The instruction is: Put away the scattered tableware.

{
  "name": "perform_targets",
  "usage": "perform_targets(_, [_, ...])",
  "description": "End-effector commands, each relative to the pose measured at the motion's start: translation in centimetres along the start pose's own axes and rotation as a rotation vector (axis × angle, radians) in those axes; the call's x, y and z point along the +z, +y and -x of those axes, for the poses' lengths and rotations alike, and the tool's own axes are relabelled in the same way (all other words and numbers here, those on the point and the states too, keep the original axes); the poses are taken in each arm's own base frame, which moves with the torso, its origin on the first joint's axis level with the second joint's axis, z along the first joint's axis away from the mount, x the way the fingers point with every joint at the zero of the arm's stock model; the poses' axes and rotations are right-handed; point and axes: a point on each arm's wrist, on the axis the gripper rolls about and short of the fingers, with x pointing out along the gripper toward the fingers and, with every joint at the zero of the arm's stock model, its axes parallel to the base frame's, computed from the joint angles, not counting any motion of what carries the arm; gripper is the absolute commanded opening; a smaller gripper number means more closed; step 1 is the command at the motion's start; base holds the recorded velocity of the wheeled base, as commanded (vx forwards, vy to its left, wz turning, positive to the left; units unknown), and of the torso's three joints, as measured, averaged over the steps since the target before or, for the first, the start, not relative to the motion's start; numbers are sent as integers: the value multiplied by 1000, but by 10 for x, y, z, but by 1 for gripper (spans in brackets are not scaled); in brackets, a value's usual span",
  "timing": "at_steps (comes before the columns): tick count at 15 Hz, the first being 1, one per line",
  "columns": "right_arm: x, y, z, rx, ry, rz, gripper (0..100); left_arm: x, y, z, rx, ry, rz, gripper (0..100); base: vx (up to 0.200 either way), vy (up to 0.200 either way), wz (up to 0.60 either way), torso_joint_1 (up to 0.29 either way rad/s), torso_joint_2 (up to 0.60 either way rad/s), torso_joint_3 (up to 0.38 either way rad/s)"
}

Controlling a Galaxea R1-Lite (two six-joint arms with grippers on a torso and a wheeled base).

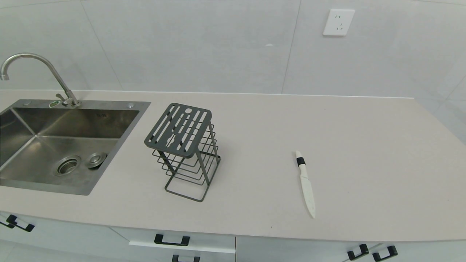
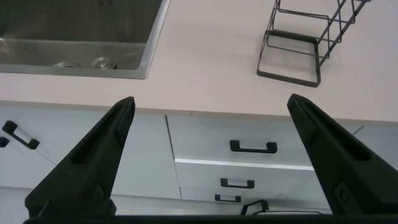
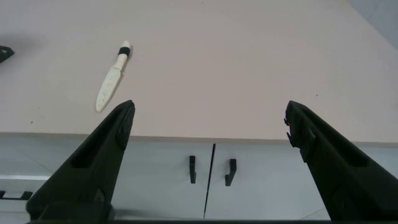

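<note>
The knife [image 1: 305, 183], white with a black band on its handle, lies flat on the tabletop [image 1: 364, 145] toward the right. Its handle points to the far side and its blade tip to the near edge. It is well apart from the dark wire rack [image 1: 184, 149], which stands upright to its left near the middle. Left of the rack is a steel sink [image 1: 72, 123] with a curved faucet [image 1: 59, 82] at its far rim. A white outlet [image 1: 338, 22] sits on the far wall.

The right pincer [image 3: 209, 106] hangs off the near edge, fingers wide apart and holding nothing, with the knife on the tabletop beyond it. The left pincer [image 2: 210, 102], also spread and bare, hangs before the drawer fronts [image 2: 249, 146] near the rack's base.
</note>
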Motion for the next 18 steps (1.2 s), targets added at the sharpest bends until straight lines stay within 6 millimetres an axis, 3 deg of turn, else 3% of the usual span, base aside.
perform_targets(1, [0,0,0,0,2,-1,100,0,0,0,0,0,0,100,0,0,0,76,-7,46])
perform_targets(9, [0,0,0,0,2,-1,100,0,0,0,0,2,0,100,0,0,0,252,-22,221])
perform_targets(18, [0,0,0,0,2,-1,100,0,0,0,-3,3,-13,100,0,0,0,-34,118,89])
